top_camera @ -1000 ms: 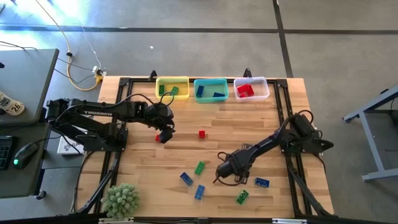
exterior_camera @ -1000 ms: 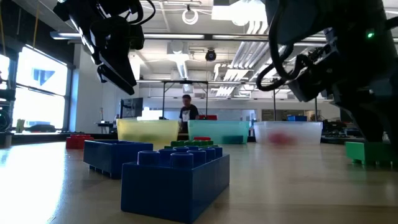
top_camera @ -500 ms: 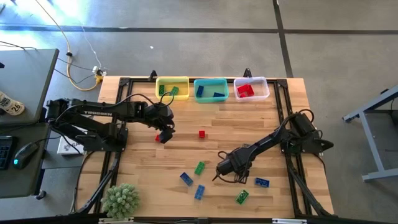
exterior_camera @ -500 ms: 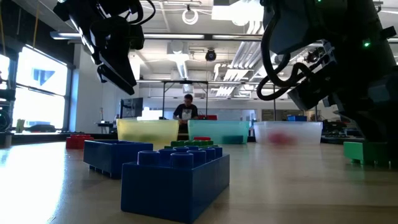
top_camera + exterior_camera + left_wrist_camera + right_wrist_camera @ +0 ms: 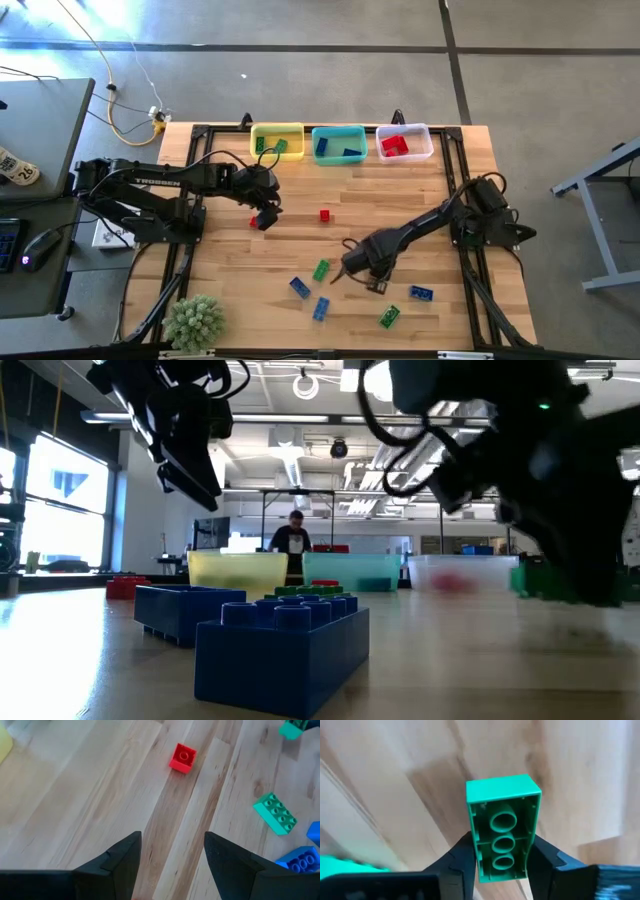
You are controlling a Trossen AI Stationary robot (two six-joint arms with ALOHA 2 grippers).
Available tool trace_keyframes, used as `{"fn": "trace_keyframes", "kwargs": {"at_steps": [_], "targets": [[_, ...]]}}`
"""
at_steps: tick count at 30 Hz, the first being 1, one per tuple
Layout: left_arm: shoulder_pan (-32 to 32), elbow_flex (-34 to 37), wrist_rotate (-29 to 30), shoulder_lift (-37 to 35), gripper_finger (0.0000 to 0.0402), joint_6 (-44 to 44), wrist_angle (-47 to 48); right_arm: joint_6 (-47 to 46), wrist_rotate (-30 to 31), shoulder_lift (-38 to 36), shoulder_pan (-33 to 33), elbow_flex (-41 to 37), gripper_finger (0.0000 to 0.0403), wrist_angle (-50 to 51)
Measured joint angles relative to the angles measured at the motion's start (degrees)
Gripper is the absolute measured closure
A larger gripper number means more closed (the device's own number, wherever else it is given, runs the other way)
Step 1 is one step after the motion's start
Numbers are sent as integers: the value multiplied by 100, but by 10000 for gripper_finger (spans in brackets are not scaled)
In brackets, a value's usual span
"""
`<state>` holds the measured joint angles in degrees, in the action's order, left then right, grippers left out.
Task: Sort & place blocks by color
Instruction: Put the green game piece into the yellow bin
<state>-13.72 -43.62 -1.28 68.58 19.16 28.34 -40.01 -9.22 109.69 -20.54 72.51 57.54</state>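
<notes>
1. Since a second ago, the right gripper [image 5: 352, 268] has moved nearer the loose green studded plastic brick on the table [image 5: 321, 269], its jaws closing.
2. Its fingers [image 5: 457, 862] now clamp a green hollow-bottomed plastic brick [image 5: 503, 827].
3. The left gripper [image 5: 265, 216] hovers beyond that loose brick, jaws parted, gripping nothing.

The right gripper [image 5: 502, 855] has closed its fingers on a green block [image 5: 503, 825] and shifted leftward.
</notes>
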Motion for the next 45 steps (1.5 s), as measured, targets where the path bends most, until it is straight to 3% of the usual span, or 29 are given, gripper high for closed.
{"fn": "trace_keyframes", "kwargs": {"at_steps": [5,11,17,21,26,32,45], "targets": [[-1,2,-57,0,195,-161,-247,83,11,-96,313,389,297,-407],[0,2,-518,-2,195,-53,-731,376,290,-96,667,1012,297,-596],[-94,2,-1442,-2,195,1629,-1356,840,725,-101,984,1679,297,-622],[-212,2,-2036,-1,195,2117,-1835,1412,771,-105,1233,2071,297,-634],[-366,2,-2156,0,195,2105,-2474,2080,856,-105,1576,2435,297,-687],[-595,2,-2400,-2,195,2012,-3017,2244,765,-111,1941,2686,297,-686],[-1108,2,-2375,-2,195,2670,-3117,2452,778,-116,2456,2879,297,-639]]}}
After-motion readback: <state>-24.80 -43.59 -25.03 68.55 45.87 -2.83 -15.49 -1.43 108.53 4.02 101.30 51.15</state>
